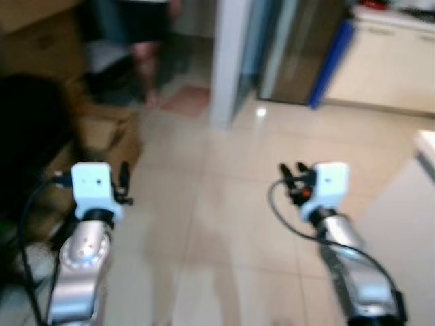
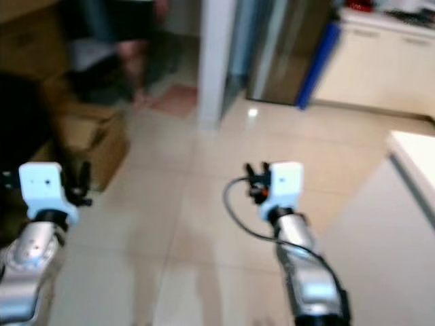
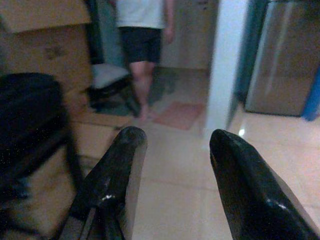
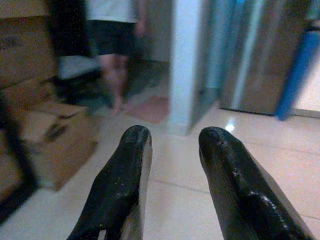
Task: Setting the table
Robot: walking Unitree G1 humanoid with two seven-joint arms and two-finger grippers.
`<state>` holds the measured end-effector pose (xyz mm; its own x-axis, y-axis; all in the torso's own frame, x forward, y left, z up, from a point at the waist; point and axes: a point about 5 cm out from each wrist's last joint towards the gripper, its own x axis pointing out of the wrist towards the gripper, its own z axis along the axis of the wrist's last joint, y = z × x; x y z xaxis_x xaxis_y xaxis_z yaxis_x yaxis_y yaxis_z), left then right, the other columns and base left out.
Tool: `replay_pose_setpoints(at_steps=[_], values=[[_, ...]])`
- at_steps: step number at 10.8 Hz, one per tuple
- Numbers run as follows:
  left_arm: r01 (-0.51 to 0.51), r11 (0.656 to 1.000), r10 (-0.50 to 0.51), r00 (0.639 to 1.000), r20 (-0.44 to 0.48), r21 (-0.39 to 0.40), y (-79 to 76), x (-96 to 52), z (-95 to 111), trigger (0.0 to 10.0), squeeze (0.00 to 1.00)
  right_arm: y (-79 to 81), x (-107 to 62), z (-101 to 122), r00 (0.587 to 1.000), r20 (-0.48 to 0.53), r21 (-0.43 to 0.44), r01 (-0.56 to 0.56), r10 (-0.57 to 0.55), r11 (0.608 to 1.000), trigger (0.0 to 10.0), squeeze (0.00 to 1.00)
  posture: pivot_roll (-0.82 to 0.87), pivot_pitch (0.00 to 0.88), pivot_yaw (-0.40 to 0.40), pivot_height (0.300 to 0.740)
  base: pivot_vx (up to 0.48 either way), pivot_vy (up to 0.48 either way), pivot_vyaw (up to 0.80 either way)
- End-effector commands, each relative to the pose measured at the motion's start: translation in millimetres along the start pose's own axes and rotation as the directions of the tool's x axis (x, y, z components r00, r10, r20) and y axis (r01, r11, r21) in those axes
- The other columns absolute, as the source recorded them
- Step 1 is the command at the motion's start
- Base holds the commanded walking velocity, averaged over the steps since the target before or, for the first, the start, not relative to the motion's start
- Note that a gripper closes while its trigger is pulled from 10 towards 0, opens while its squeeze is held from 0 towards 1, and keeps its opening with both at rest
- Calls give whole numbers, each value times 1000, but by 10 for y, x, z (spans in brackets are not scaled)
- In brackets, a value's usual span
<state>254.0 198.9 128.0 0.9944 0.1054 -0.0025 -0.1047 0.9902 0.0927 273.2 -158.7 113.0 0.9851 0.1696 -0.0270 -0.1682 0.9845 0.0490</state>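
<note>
Both end effectors, left [image 3: 175,165] and right [image 4: 172,165], are holding their fingers apart on nothing above the tiled floor [image 1: 217,204]. A white desk [image 2: 408,197] is lying near right; a person [image 3: 142,45] is standing far left.

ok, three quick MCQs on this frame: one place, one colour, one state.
1. Where is the person?
A. ahead on the robot's left, past the boxes
B. at the counter on the right
C. between the two arms

2. What colour is the tall cylinder by the cabinet?
A. red
B. blue
C. green

3. How are both grippers?
A. open, holding nothing
B. shut on a plate
C. each holding a cup

Key:
1 A: the person stands far left beyond the boxes.
2 B: the cylinder is blue.
3 A: the left gripper and right gripper each show a clear gap between the fingers, only floor behind.
</note>
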Motion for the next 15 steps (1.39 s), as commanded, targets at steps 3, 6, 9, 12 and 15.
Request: replay_pose_setpoints(at_steps=[3, 6, 9, 12, 15], values=[[13, 999, -13, 1000, 2, 37, 5, -9, 10, 10000, 0, 31, 27, -4, 1000, -9, -3, -4, 3, 1000, 10000, 0, 60, 0, -51, 740, 389, 0, 0], [32, 999, -32, 999, 2, 44, -61, -62, 10, 10000, 0, -82, 2, -37, 999, -21, -1, 31, -31, 1000, 10000, 0, 82, 0, -60, 740, 386, 0, 0], [21, 999, -22, 1000, 21, 39, -17, 35, 55, 10000, 0, 7, 19, -2, 1000, -13, -16, 5, -5, 1000, 10000, 0, 57, 0, -56, 740, 391, 0, 0], [20, 999, -21, 1000, 10, 41, -30, -27, 23, 10000, 0, -23, 45, -25, 999, -18, -8, 29, -29, 1000, 10000, 0, 69, 0, -58, 740, 390, 0, 0], [28, 998, -29, 999, 15, 57, -30, -12, 35, 10000, 0, -49, 37, -49, 999, -26, -9, 35, -35, 999, 10000, 0, 90, 0, -64, 740, 389, 0, 0]])
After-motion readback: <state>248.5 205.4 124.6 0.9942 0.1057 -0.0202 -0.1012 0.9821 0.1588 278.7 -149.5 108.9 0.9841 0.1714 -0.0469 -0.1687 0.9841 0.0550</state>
